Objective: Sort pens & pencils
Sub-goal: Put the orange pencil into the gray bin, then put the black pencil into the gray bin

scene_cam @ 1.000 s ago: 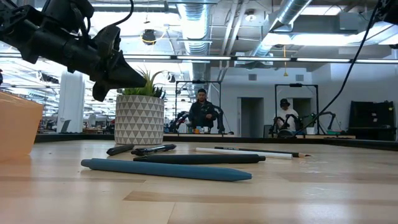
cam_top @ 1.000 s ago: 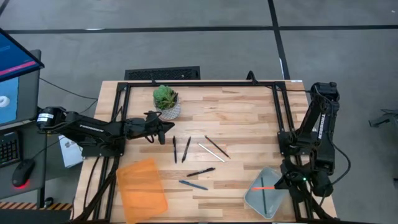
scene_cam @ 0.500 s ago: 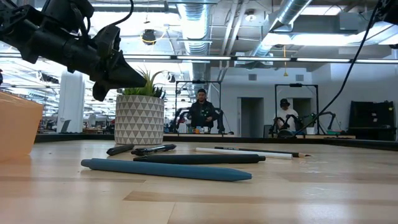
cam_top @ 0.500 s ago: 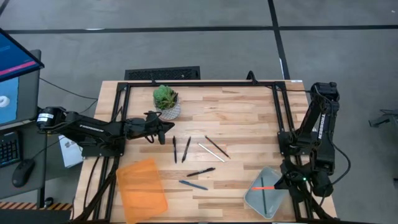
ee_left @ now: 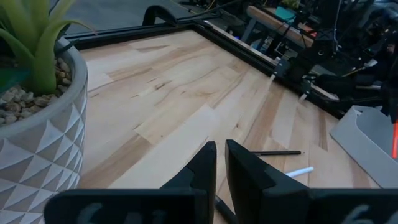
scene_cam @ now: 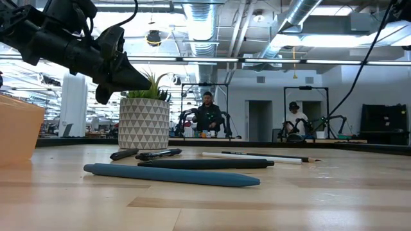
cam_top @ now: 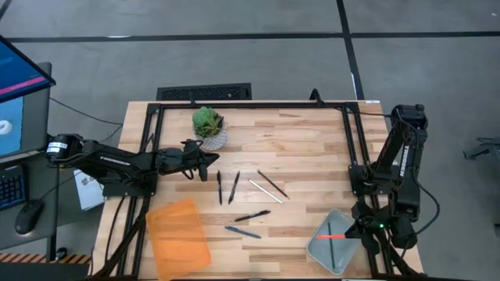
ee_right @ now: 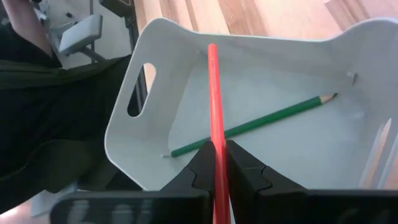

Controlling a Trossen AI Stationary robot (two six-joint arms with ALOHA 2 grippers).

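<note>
Right gripper point(ee_right: 217, 163) pinches an orange pencil point(ee_right: 213, 93) over the grey tray point(ee_right: 149, 130), apparently poised to drop it beside the green pencil point(ee_right: 261, 121). Left gripper point(ee_left: 219, 163), closed and empty, hovers near the pens point(cam_top: 226, 187) mid-table.

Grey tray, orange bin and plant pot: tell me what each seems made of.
Grey tray: likely moulded plastic, smooth matte walls with a cut-out handle. Translucent orange bin: probably thin plastic, light passes through. White plant pot: apparently ceramic or concrete, matte with triangular facets.
</note>
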